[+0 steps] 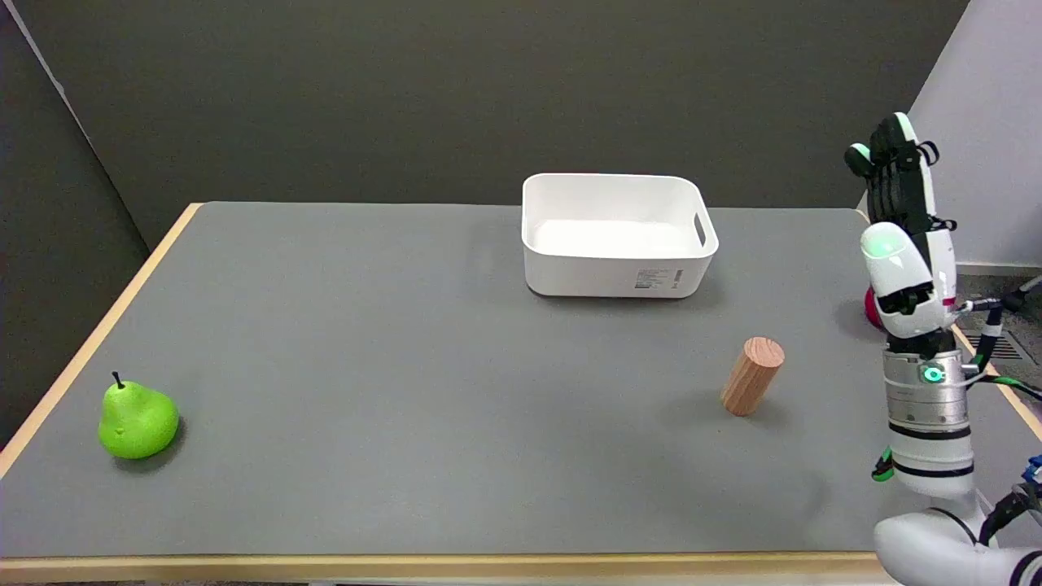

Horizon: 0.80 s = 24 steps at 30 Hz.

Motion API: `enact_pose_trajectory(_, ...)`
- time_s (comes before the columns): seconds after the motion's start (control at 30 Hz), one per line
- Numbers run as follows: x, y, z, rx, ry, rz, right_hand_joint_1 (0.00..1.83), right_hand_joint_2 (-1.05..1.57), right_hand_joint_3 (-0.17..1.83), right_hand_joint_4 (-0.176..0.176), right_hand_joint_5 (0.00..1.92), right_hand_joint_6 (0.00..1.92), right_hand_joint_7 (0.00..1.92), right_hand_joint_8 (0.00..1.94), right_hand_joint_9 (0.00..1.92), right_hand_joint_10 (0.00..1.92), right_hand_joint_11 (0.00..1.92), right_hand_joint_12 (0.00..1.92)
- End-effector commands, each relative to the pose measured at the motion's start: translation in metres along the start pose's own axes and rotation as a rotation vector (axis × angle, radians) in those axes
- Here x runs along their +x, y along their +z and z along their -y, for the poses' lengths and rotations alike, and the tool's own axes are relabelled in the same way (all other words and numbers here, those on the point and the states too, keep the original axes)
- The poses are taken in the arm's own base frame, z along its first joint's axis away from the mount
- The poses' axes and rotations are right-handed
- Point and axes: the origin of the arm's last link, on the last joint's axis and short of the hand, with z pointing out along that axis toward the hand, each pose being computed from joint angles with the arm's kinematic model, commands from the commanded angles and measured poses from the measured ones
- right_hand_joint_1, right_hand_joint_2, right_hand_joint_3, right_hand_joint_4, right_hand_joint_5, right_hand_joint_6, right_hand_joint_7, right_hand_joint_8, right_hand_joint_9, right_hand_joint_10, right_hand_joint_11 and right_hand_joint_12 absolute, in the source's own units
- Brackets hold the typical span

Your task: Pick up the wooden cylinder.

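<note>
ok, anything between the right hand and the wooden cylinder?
Nothing. In the head view the stretch of grey table between the right hand and the wooden cylinder is bare; the hand is raised, holding nothing.

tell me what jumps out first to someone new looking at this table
The bright green pear at the near left of the grey table catches the eye first. Next comes the white plastic bin at the far middle, then the light wooden cylinder nearer right, with the raised black-and-white right hand beside it, holding nothing.
</note>
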Motion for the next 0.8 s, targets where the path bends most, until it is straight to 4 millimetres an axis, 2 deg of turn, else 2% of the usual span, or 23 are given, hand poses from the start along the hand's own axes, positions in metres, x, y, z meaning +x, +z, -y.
enact_pose_trajectory(0.03, 0.012, -0.024, -0.002, -0.091, -0.023, -0.014, 0.20, 0.66, 0.86, -0.049, 0.00, 0.14, 0.00, 0.09, 0.00, 0.05, 0.00, 0.61)
enact_pose_trajectory(0.1, 0.011, -0.030, -0.006, -0.117, -0.025, -0.013, 0.24, 0.62, 0.95, -0.051, 0.01, 0.12, 0.00, 0.11, 0.00, 0.04, 0.00, 0.63)
enact_pose_trajectory(0.4, 0.004, -0.061, -0.011, -0.201, -0.034, 0.016, 0.25, 0.62, 0.94, -0.056, 0.02, 0.10, 0.00, 0.12, 0.00, 0.02, 0.00, 0.62)
enact_pose_trajectory(0.5, 0.002, -0.071, -0.012, -0.235, -0.038, 0.023, 0.20, 0.64, 0.86, -0.053, 0.00, 0.16, 0.00, 0.05, 0.00, 0.01, 0.00, 0.58)
enact_pose_trajectory(0.8, -0.005, -0.092, -0.025, -0.325, -0.059, 0.072, 0.19, 0.63, 0.90, -0.057, 0.00, 0.12, 0.00, 0.02, 0.00, 0.00, 0.00, 0.50)
